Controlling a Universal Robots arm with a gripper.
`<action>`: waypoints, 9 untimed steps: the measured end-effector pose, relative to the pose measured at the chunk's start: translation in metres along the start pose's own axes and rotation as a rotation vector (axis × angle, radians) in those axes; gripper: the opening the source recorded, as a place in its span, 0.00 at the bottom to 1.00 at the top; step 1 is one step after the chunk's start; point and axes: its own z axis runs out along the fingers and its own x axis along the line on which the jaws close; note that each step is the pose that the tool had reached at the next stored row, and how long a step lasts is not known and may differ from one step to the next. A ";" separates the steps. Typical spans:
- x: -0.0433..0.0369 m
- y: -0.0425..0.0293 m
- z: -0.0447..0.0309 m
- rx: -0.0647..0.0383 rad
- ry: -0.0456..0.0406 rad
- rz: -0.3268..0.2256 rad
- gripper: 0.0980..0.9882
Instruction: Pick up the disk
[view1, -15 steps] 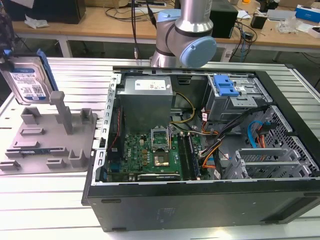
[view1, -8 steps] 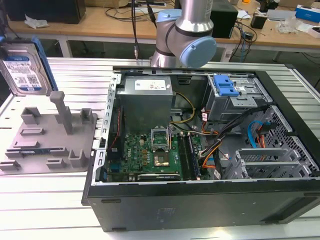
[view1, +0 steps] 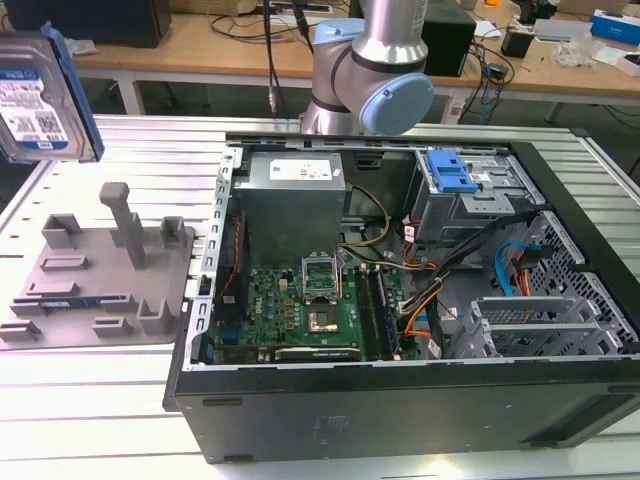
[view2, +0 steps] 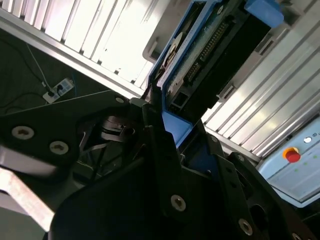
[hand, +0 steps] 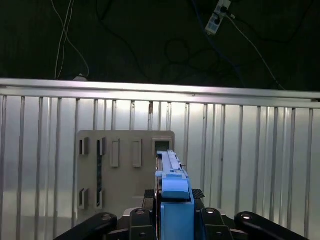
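The disk (view1: 40, 100) is off the desk (view1: 100, 400) and suspended in the air at the exterior view's upper left, label face toward the camera, with its blue side bracket (view1: 78, 85) along one long edge. In the first wrist view the disk (hand: 172, 182) appears edge-on, standing upright between the jaws; in the second wrist view the disk (view2: 210, 55) extends away from the gripper (view2: 170, 145), whose jaws are closed on the bracket end and pinch it from both sides. Directly beneath the suspended disk, the grey holder fixture (view1: 100, 275) lies on the desk near its edge on the exterior view's left, with a thin board in its long slot. The open computer case (view1: 400, 300) lies beside the fixture, well apart from the disk. Judged from this state, grasping and lifting are accomplished: the disk is clear of every support.
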 end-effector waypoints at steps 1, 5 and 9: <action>0.0000 0.0001 -0.0048 0.000 -0.0003 0.000 0.30; 0.0002 0.0006 -0.0261 0.000 -0.0010 0.000 0.30; 0.0002 0.0007 -0.0356 0.000 -0.0012 0.000 0.30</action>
